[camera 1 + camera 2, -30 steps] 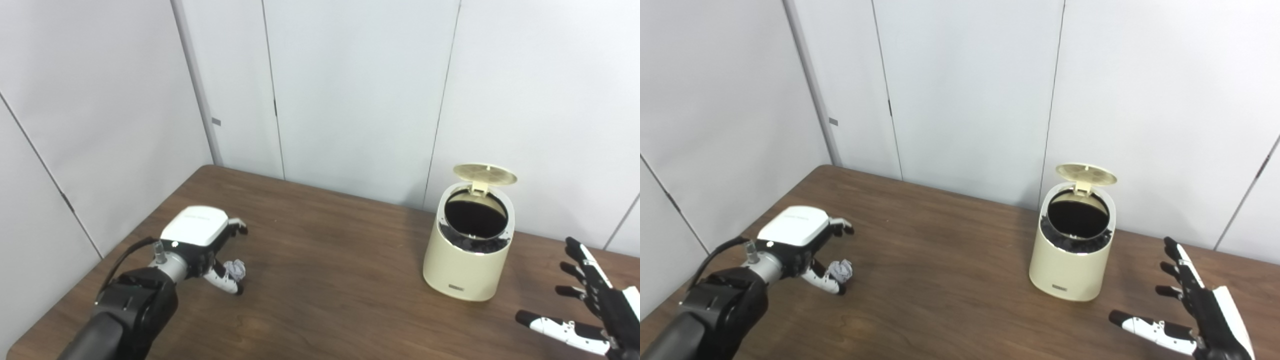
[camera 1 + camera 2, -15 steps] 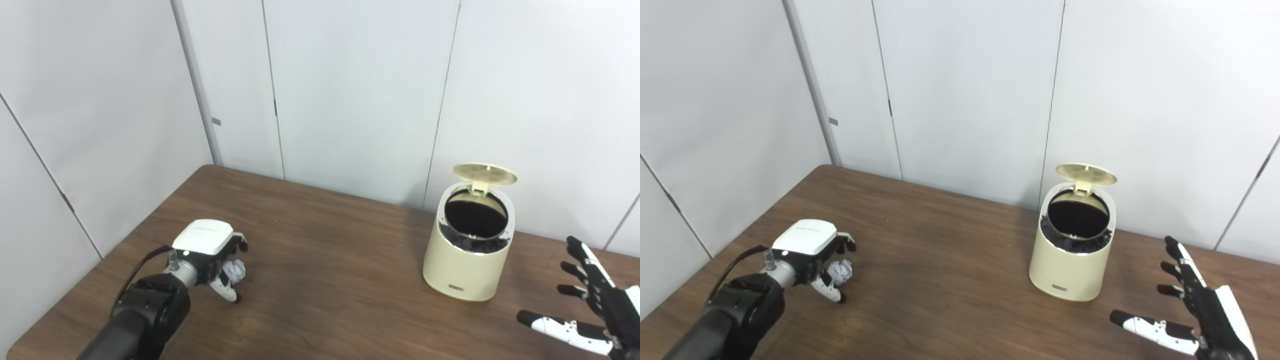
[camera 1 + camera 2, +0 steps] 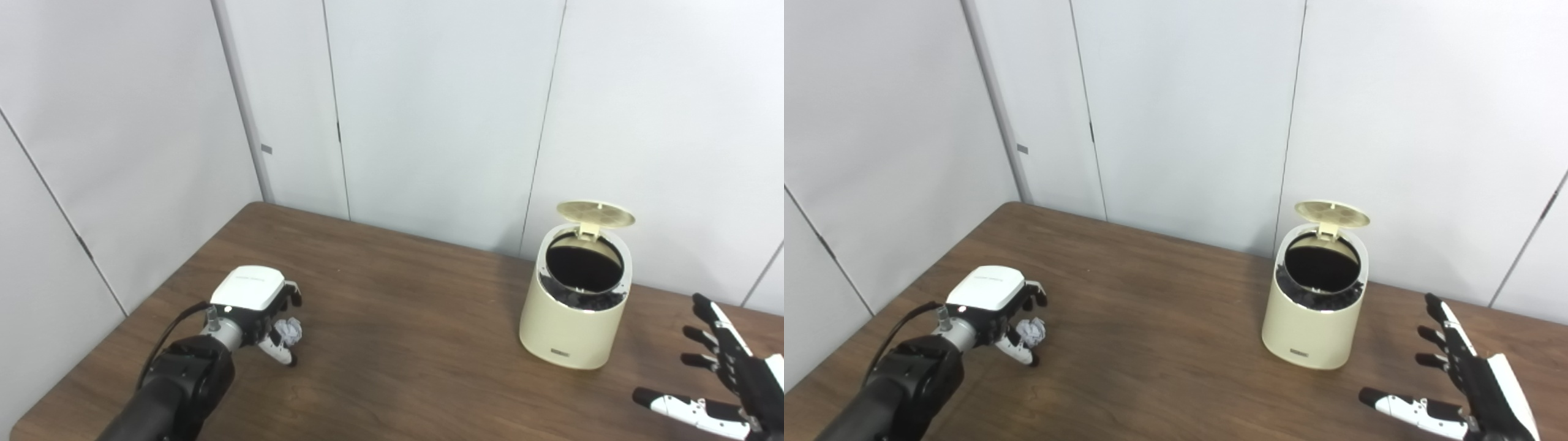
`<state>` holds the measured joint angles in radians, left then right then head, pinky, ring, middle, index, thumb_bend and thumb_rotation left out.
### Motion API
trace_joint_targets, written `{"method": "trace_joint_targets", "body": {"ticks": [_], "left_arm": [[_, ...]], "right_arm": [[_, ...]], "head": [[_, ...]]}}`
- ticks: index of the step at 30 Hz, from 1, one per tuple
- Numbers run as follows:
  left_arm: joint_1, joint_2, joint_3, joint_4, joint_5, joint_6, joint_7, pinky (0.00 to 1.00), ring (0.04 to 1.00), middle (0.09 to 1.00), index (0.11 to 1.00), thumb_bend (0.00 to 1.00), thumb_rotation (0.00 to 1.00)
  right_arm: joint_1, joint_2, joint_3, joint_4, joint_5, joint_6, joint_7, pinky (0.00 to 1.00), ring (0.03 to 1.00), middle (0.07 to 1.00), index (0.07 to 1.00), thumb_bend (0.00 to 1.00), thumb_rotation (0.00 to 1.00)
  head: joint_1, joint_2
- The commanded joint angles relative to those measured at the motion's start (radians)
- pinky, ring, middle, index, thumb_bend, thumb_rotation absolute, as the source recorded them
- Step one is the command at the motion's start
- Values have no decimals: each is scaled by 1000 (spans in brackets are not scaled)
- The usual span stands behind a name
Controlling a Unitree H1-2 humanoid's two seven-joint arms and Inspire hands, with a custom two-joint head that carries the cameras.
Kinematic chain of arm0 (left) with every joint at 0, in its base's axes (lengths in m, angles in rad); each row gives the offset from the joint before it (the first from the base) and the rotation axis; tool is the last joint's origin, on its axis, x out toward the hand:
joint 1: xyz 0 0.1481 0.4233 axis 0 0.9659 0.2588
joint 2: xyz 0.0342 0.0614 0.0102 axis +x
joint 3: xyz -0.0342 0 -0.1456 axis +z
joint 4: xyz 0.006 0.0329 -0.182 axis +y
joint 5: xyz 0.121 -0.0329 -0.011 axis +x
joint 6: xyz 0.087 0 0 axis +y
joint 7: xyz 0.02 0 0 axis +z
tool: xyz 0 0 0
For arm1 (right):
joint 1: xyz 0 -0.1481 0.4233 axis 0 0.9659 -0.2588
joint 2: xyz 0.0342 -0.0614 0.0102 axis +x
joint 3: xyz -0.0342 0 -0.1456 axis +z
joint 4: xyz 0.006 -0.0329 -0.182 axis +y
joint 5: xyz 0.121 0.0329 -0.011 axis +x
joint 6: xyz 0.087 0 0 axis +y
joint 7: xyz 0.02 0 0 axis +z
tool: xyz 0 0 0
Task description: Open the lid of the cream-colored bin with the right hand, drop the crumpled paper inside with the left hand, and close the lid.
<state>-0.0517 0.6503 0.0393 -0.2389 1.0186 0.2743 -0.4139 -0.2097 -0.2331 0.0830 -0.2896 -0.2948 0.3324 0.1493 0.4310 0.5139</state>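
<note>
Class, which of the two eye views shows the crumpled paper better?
The left eye view: the crumpled paper sits closer to picture centre beside the left hand. The right eye view shows the same paper, equally partly hidden by the fingers.

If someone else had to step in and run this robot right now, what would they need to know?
Left hand: fingers still open beside the crumpled paper on the table; it is not lifted or gripped yet.
Right hand: open, empty, to the right of the bin.
Cream-colored bin: upright, lid already flipped up.
Done: lid opened.
Left: lift the paper, drop it into the bin, close the lid.
</note>
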Motion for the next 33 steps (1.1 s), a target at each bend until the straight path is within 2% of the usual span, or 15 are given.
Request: {"method": "trace_joint_targets", "body": {"ticks": [1,4,7,9,14,17,18,19,21,22,24,26,28,29,33], "left_arm": [[-27,21,0,4,7,5,18,410,476,597,689,836,68],[-27,27,-8,9,6,6,7,409,483,590,676,828,42],[-28,31,-20,17,10,14,-14,511,557,655,658,818,21],[-29,33,-26,22,9,20,-24,533,576,661,650,807,21],[-28,34,-28,48,-20,10,-9,436,498,584,625,811,0],[-30,34,-35,67,-35,17,-19,442,511,586,610,785,0],[-31,34,-38,70,-37,23,-22,432,504,577,554,656,26],[-31,33,-41,74,-39,26,-23,428,501,572,524,590,40],[-29,33,-45,85,-44,25,-17,423,488,555,501,534,50],[-29,32,-48,94,-46,23,-11,420,483,550,498,527,51],[-30,30,-53,107,-48,25,-5,387,452,464,529,520,10],[-29,29,-58,115,-52,23,2,336,407,481,501,522,2],[-27,29,-60,118,-64,20,12,334,413,444,524,518,0],[-26,29,-60,120,-70,17,20,365,448,449,521,519,0],[-26,34,-69,148,-92,-11,66,396,471,468,504,521,0]], "right_arm": [[-26,-9,-10,-46,-1,-6,-3,752,891,968,957,739,219],[-26,-9,-11,-54,-1,2,-1,736,886,965,953,733,220],[-26,-10,-12,-66,-5,13,-1,720,876,963,951,721,208],[-26,-10,-15,-71,0,17,1,728,879,964,953,704,196],[-25,-10,-19,-85,1,27,4,723,878,967,954,683,208],[-26,-7,-20,-95,-3,40,2,707,870,965,950,674,208],[-26,-7,-20,-98,-3,44,1,703,868,966,948,670,209],[-26,-8,-21,-101,-3,46,0,701,867,966,947,667,209],[-24,-7,-24,-107,-1,54,-1,693,861,967,945,663,218],[-23,-5,-26,-112,0,62,-1,691,860,967,945,663,220],[-22,-3,-31,-120,3,73,-2,680,856,973,943,661,223],[-22,-3,-35,-131,6,87,0,657,848,978,941,664,233],[-21,-6,-38,-138,9,90,2,648,844,982,940,659,239],[-20,-7,-40,-137,12,86,3,636,841,982,938,659,245],[-21,-7,-42,-135,14,78,2,626,832,979,927,654,238]], "head": [[-1,1],[-1,5],[-1,5],[-2,9],[-1,14],[-1,17],[-2,19],[-2,19],[-4,21],[-4,21],[-4,21],[-5,25],[0,28],[0,28],[-2,34]]}}
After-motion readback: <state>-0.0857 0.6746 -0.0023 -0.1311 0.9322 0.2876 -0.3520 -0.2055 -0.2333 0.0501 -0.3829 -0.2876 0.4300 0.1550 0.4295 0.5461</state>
